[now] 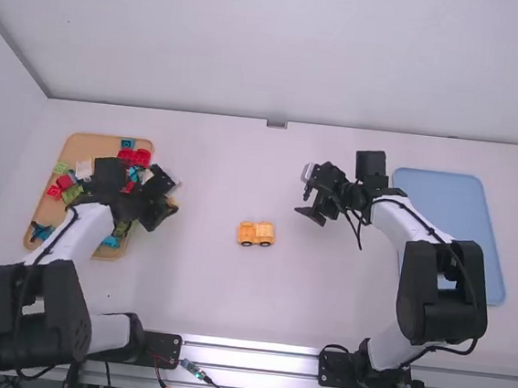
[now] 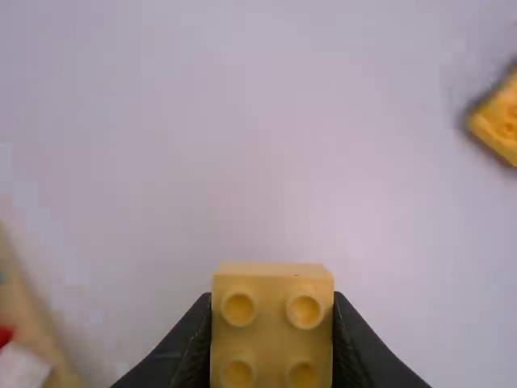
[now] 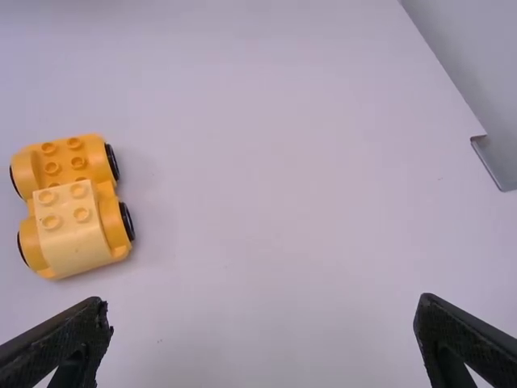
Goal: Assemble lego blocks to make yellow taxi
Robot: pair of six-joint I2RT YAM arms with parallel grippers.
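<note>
Nearest the camera in our left wrist view is a yellow block, studs toward us, pinched between the fingers of our left gripper. That hand is just beside the tan tray, whose loose blocks lie under and outward of it.

Well apart from the hand, inward across the table and a little nearer the arm bases, sits our taxi so far: an orange-yellow wheeled base, upright on its wheels, with a paler block standing on one end and bare studs at the other.

Our right gripper has its fingers spread wide with nothing between them; from it, the base lies inward and nearer the arm bases. The blue tray is on its outer side.

We judge that we are adding body blocks to the base. Next, the left hand needs to bring its block over, square it to the studs it is meant for, and press straight down. The base could roll or skew under that push, so a steadying touch from the right hand would probably help.
</note>
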